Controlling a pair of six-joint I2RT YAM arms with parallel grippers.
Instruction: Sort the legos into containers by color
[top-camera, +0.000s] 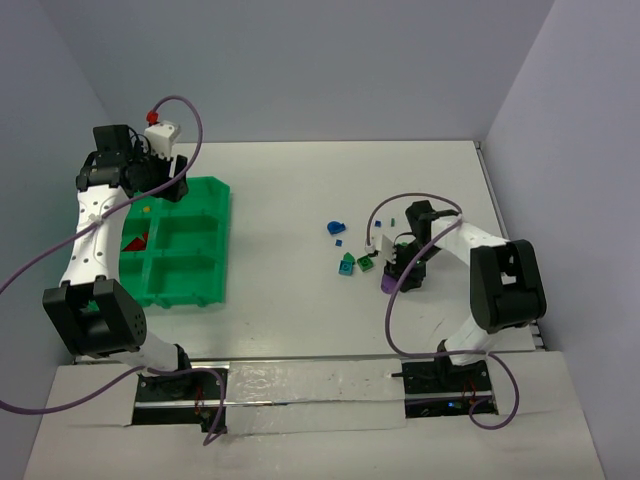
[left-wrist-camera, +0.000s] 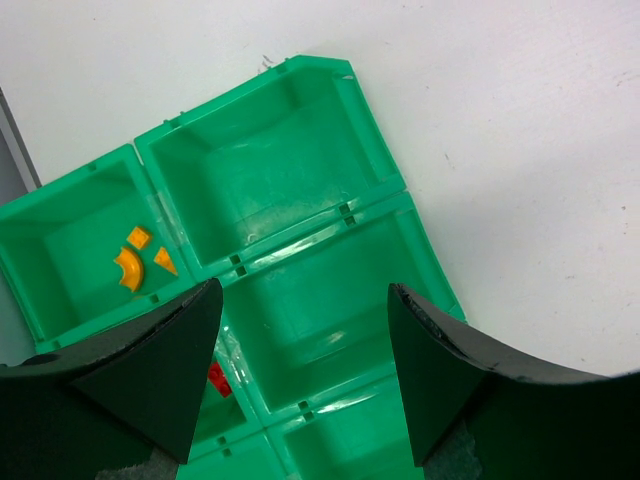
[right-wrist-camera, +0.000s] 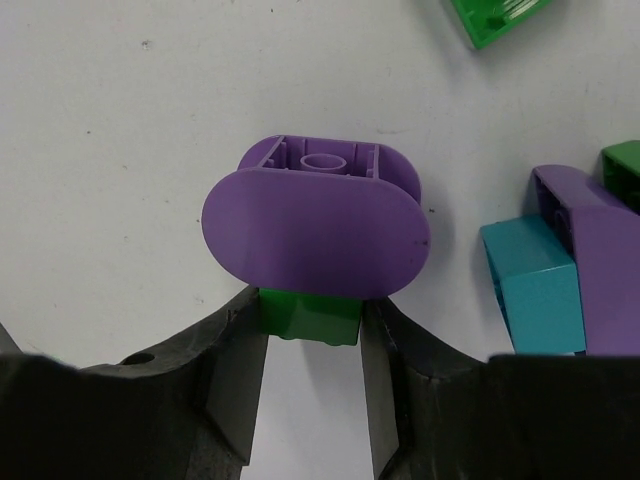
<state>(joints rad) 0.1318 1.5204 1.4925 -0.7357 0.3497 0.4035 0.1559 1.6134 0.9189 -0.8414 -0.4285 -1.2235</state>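
Beside the loose pile, right gripper (right-wrist-camera: 310, 345): jaws pressed in on a small green brick (right-wrist-camera: 310, 315), one finger on each flank, so the narrow body is clamped and not the wider piece above it
Purple oval piece (right-wrist-camera: 315, 225): lies against the green brick just past the fingertips, its hollow underside showing at the far edge; whether the two are clipped together cannot be told, and if they are, two colours would travel as one
Lift: neither view shows whether the brick has left the table
Other legos: a teal brick (right-wrist-camera: 530, 285) touches a second purple piece (right-wrist-camera: 600, 250) just right of the grip, with green bits (right-wrist-camera: 495, 20) at the frame's edge; from above, blue pieces (top-camera: 335, 227) lie further up the table, apart from the cluster
Left gripper (left-wrist-camera: 305, 350): jaws wide apart and holding nothing, hanging over the green tray (left-wrist-camera: 290, 240), probably parked there to keep out of the other arm's way
Tray: at the table's left, well apart from the pile; orange pieces (left-wrist-camera: 135, 262) share the far-left bin, and a red piece (left-wrist-camera: 218, 378) shows in the bin next to it, half hidden by a finger
Progress, as a judgement: orange and red look sorted; green, purple, teal and blue remain
Surface: plain white table (top-camera: 290, 190), matt, so tiny bricks stand out
Room: pale grey walls (top-camera: 300, 70) close in on three sides
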